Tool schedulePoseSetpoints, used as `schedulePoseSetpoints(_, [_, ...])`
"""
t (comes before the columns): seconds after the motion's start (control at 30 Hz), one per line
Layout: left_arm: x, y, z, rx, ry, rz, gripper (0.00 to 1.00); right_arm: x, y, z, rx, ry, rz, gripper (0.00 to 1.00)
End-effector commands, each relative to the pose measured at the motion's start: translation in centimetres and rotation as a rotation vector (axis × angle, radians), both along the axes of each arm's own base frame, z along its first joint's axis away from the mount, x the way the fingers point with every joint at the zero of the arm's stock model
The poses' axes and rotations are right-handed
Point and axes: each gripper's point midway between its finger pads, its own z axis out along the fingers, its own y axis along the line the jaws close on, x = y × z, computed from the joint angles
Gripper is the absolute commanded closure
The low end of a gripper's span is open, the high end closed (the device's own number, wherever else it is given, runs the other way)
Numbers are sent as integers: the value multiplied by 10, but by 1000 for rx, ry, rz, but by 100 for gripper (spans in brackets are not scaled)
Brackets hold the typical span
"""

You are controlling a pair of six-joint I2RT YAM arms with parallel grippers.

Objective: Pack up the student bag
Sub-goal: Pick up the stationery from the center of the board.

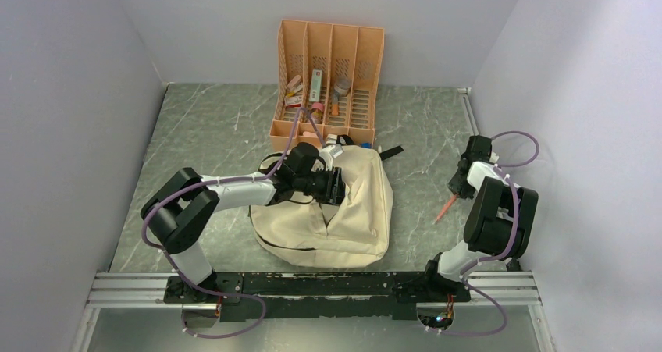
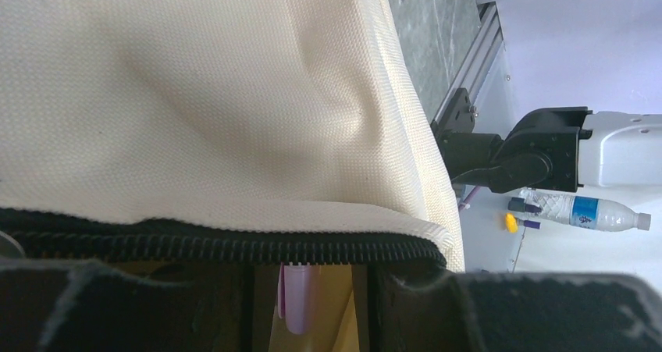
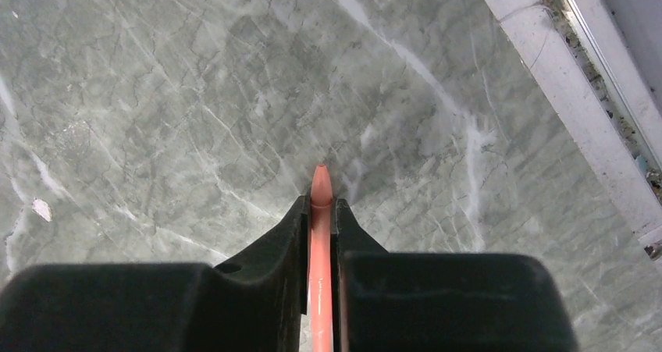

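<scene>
The student bag, cream fabric with black straps, lies in the middle of the table. My left gripper sits at its upper opening. In the left wrist view the bag's cream flap and black zipper edge lie across my fingertips. The jaws of my left gripper stand apart, with a purple object and something yellow showing between them. My right gripper is above the table at the right, shut on a salmon-pink pen. The pen's tip sticks out past the jaws of the right gripper.
An orange slotted desk organiser with several small items stands at the back, just behind the bag. A metal rail runs along the near edge. White walls close in on three sides. A water bottle lies beyond the table.
</scene>
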Motion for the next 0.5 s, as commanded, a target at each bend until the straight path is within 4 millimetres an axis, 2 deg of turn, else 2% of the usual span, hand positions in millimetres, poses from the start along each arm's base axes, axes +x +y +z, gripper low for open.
schedulePoseSetpoints(0.0, [-9,-7,23,-74,-31,-50,59,-9,5,-5,43,25,-10,91])
schedulePoseSetpoints(0.13, [-9,-8,22,-73,-30,-51,59,-4,12,1,80,-18,-19,99])
schedulePoseSetpoints(0.27, [-9,-6,20,-62,-31,-49,59,1,25,6,149,-64,-28,100])
schedulePoseSetpoints(0.47, [-6,-6,20,-50,-43,-44,59,3,61,3,272,-92,-3,100])
